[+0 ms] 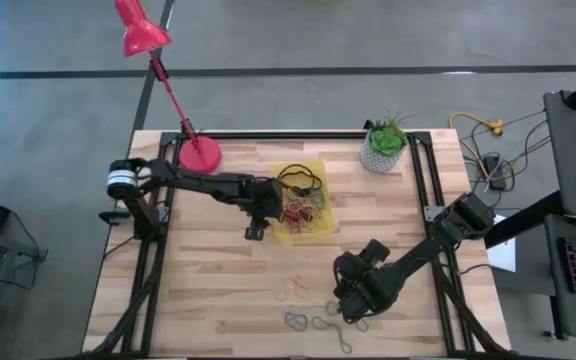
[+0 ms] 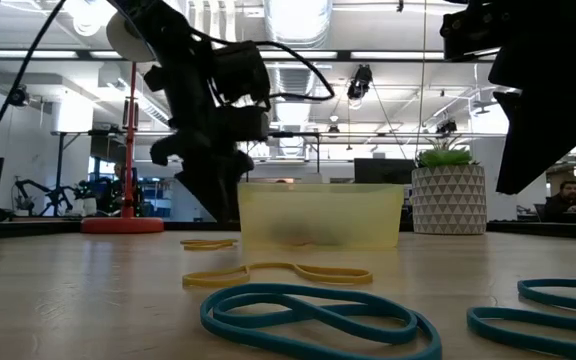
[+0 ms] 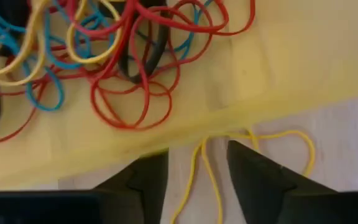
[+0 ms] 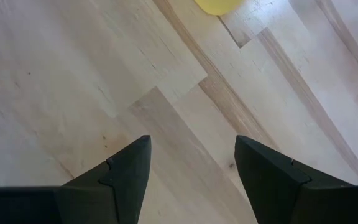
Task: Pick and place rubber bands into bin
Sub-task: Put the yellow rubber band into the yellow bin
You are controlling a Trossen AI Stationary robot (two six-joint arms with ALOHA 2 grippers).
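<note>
The yellow translucent bin [image 1: 313,170] sits mid-table and holds a tangle of red, blue, yellow and black rubber bands [image 3: 123,56]. My left gripper [image 1: 256,228] is open at the bin's near-left corner. In the left wrist view its fingers [image 3: 197,155] stand on either side of a strand of a yellow rubber band [image 3: 253,138], which lies flat on the wood against the bin's wall. My right gripper [image 1: 351,305] is open over bare wood [image 4: 191,146], near the loose bands [image 1: 293,290] at the table's near side.
A red desk lamp [image 1: 199,153] stands at the far left. A white plant pot [image 1: 381,150] is right of the bin. Loose blue bands [image 2: 308,315] and a yellow band [image 2: 278,272] lie on the near part of the table. Black rails edge the table.
</note>
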